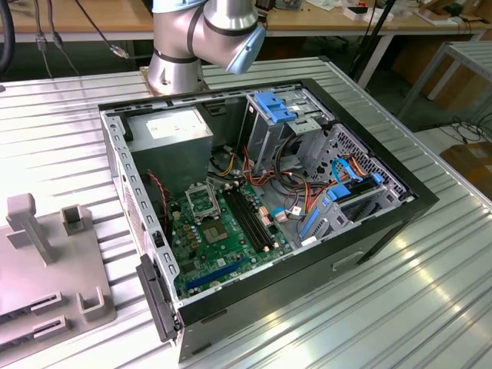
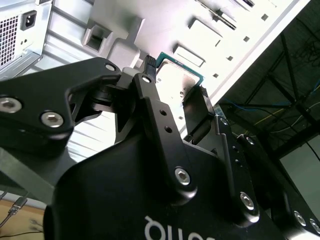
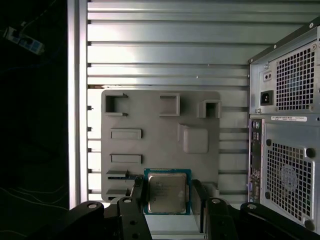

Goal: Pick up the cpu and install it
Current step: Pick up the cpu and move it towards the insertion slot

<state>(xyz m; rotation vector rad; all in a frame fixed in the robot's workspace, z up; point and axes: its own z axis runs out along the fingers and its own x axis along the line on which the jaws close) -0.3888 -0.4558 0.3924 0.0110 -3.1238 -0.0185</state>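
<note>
The claw (image 3: 169, 186) is closed down narrow on the cpu (image 3: 167, 196). In both wrist views its two black fingers (image 2: 160, 112) pinch opposite edges of the chip, the silver-grey top facing the cameras and green board showing at the rim. It has the chip, no question. The first wrist view looks past the held cpu onto a grey fixture tray (image 3: 160, 120) on the ribbed metal worktop (image 3: 165, 45). The chip hangs over the end of that tray where two slim slots are cut. It does not touch the tray. Just beside the tray in that view stands the rear of the computer case (image 3: 285, 125), with its vent grilles and a power inlet. In the exterior view the open case fills the middle, and the tray lies at about eight o'clock, close by but apart from it. The silver robot arm (image 1: 207, 31) rises at twelve o'clock behind the case. Inside, the metal-framed socket (image 1: 201, 201) sits on the green board, with the long black memory slots (image 1: 250, 219) at its four o'clock. The grey power-supply box (image 1: 169, 132) is at its eleven o'clock.
</note>
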